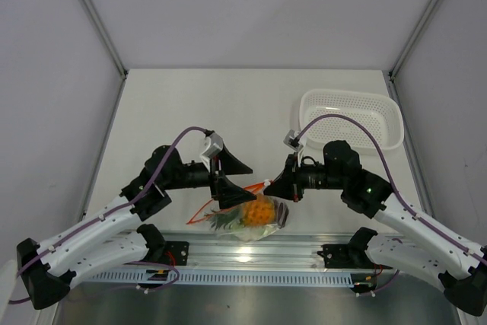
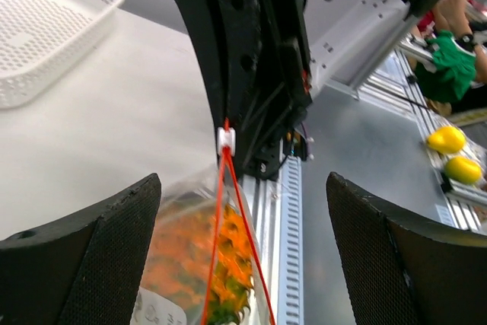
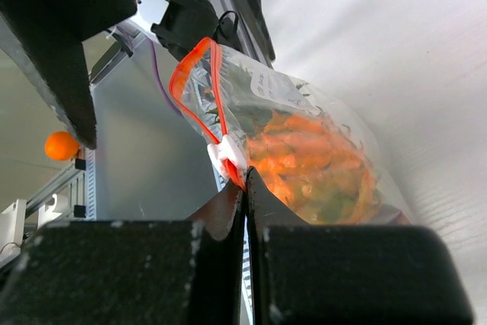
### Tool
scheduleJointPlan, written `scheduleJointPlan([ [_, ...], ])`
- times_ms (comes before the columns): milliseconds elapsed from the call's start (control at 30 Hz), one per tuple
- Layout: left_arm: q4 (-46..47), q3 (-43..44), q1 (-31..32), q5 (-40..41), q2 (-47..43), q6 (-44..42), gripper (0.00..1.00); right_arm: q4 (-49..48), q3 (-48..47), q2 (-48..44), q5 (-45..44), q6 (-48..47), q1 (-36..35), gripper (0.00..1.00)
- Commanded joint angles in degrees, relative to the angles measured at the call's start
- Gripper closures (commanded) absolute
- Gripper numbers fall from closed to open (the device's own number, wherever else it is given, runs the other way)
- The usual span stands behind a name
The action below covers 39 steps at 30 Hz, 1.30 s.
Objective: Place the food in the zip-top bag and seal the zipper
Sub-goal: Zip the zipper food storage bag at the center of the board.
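Right now your right end effector [image 3: 245, 180] is pinched closed on the zipper [image 3: 194, 66], just beside its white slider [image 3: 228, 156]. Your left end effector [image 2: 243, 188] stands wide apart with nothing in it. The bag [image 1: 255, 218] sits at the near edge of the counter [image 1: 190, 112], between the two arms, with the pineapple [image 1: 260, 209] inside. Expect thin, slick, floppy film that sags under the light toy. You'd likely do best to take the firmer zipper strip at its slider end, not the film.
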<state>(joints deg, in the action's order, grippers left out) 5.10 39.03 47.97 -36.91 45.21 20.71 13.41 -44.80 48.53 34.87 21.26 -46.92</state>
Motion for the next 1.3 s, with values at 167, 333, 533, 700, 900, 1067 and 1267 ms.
scheduleJointPlan([
  [167, 9.3, 1.1, -0.3, 1.3, 1.5, 1.1, 0.18, -4.1, -1.1, 0.9, -2.2, 3.4, -1.5, 1.0],
  [333, 11.2, 1.0, -0.3, -0.6, 4.1, 2.2, 0.23, -4.1, -1.7, 1.0, -2.7, 3.6, -2.6, 1.0],
  [533, 10.5, 2.0, -0.3, -0.5, 6.6, 0.7, 0.31, -4.0, -2.7, 1.6, -2.8, 4.1, -3.3, 1.0],
  [700, 10.9, 1.8, -0.3, -1.2, 7.4, 0.1, 0.37, -3.6, -3.0, 1.4, -3.0, 4.0, -3.4, 1.0],
  [900, 11.2, 1.4, -0.2, -2.6, 8.2, 0.5, 0.48, -3.5, -3.1, 1.1, -3.2, 4.3, -3.5, 1.0],
  [1067, 11.0, 1.1, -0.2, -2.7, 8.3, 0.9, 0.57, -3.7, -3.1, 0.9, -3.3, 4.6, -3.7, 1.0],
  [1267, 10.6, 1.9, -0.2, -4.0, 9.3, 1.4, 0.7, -4.4, -3.1, 0.9, -3.3, 5.4, -4.0, 1.0],
])
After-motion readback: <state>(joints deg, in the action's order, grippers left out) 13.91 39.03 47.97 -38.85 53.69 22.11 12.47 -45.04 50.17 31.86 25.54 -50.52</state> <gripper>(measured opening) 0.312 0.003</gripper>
